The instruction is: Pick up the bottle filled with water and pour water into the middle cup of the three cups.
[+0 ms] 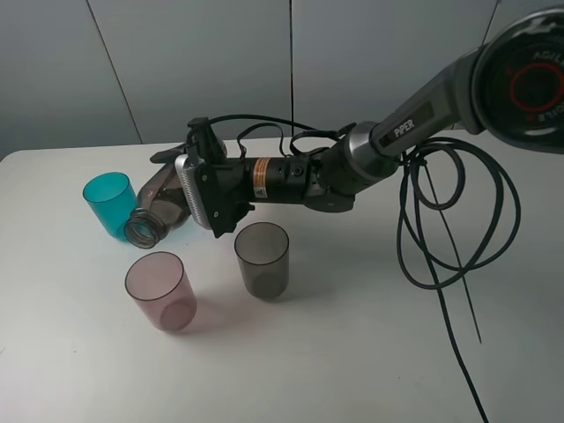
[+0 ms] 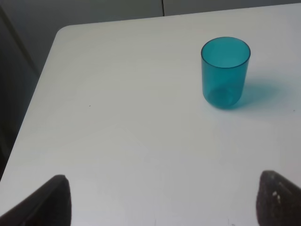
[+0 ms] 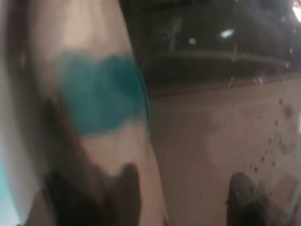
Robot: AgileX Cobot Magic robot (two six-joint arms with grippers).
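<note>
My right gripper (image 1: 187, 176) reaches across to the left and is shut on a brownish clear bottle (image 1: 159, 210). The bottle is tilted, with its open mouth down and to the left, between the teal cup (image 1: 109, 203) and the pink cup (image 1: 160, 290). The smoky grey cup (image 1: 262, 258) stands to the right of the pink one. In the right wrist view the bottle (image 3: 197, 141) fills the blurred frame, with teal showing through it. My left gripper (image 2: 167, 209) is open and empty, high over the table, with the teal cup (image 2: 225, 72) ahead of it.
The white table (image 1: 352, 352) has its rounded far-left corner near the teal cup. Black cables (image 1: 458, 229) hang from the right arm over the table's right half. A grey wall stands behind.
</note>
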